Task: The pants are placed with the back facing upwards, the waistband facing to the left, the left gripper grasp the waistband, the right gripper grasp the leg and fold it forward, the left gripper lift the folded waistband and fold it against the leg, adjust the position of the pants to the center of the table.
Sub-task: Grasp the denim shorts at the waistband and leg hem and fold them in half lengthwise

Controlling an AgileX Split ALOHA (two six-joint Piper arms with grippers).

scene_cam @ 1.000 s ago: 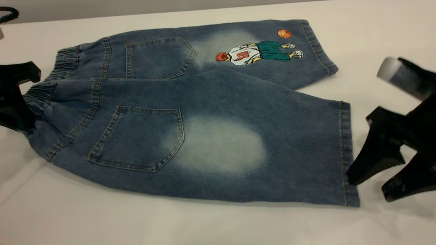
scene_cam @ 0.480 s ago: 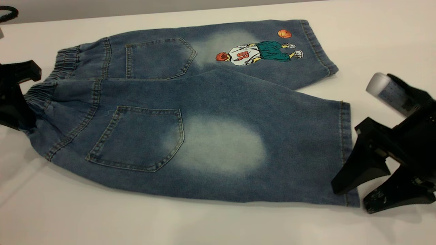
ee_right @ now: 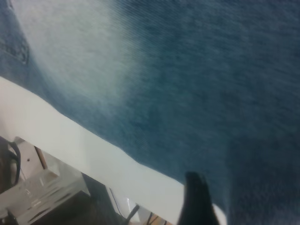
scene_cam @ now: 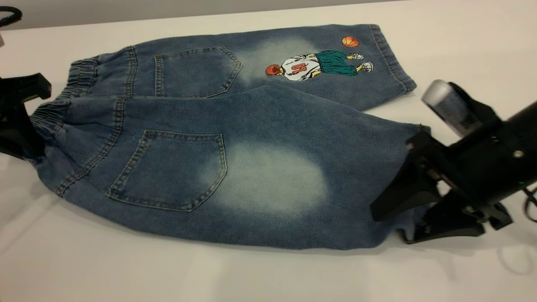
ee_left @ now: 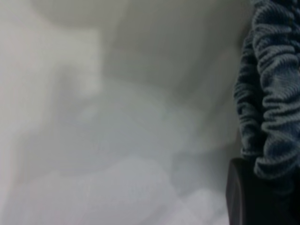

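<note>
Blue denim pants (scene_cam: 251,126) lie back side up on the white table (scene_cam: 126,272), waistband (scene_cam: 54,111) to the left. My left gripper (scene_cam: 21,121) sits at the picture's left edge, shut on the gathered waistband (ee_left: 272,93), which rests on one black finger (ee_left: 253,197). My right gripper (scene_cam: 390,228) is at the hem of the near leg (scene_cam: 356,167). It is open, one finger above the cloth and one below, and the hem corner is bunched between them. The right wrist view shows the leg fabric (ee_right: 211,84) beside one fingertip (ee_right: 197,201).
The far leg (scene_cam: 356,84) carries a basketball-player print (scene_cam: 314,65) and lies flat toward the back. A black cable loop (scene_cam: 8,14) shows at the back left. The table's near edge (ee_right: 70,136) has grey equipment (ee_right: 42,192) below it.
My right gripper has moved left and down from beside the near leg onto its hem, pushing the hem corner inward. The left gripper and waistband have stayed put.
</note>
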